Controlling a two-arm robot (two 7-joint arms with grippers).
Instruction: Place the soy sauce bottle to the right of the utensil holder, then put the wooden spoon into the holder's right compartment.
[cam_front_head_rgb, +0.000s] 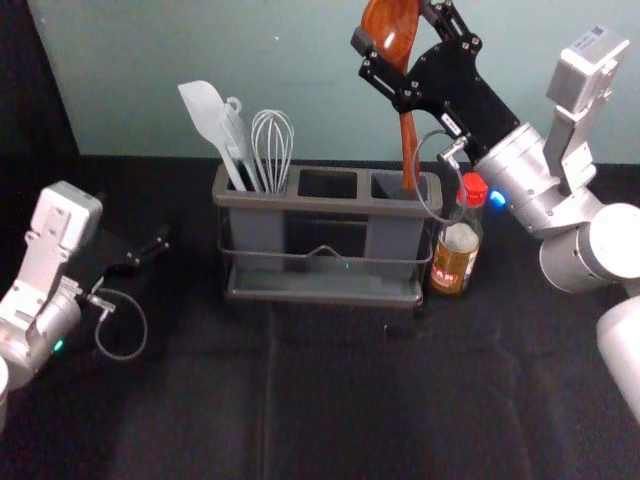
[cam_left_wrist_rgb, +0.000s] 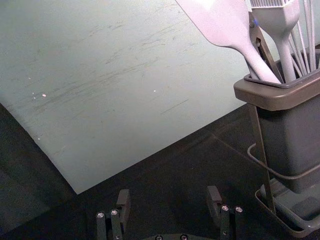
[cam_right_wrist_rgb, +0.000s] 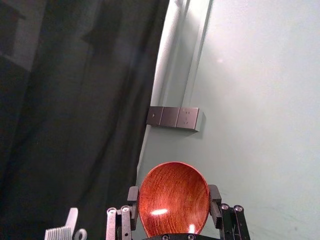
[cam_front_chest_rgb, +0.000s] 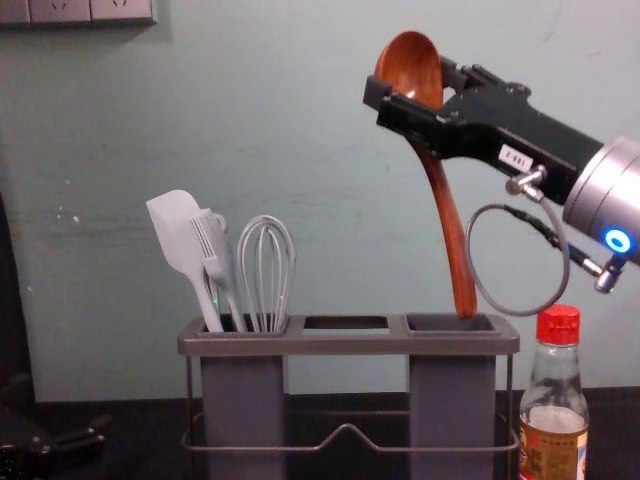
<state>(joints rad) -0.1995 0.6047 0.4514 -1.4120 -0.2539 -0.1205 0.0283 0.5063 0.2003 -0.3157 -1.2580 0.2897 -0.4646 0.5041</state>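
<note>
High over the holder's right end, my right gripper is shut on the bowl end of the wooden spoon. In the right wrist view the right gripper has the spoon's bowl between its fingers. The spoon handle hangs down in the chest view, its tip at the mouth of the right compartment of the utensil holder. Just right of the holder, the soy sauce bottle stands upright. My left gripper is parked at the left; the left gripper is open.
A white spatula, a brush and a whisk stand in the holder's left compartment. A pale wall rises behind the black-covered table.
</note>
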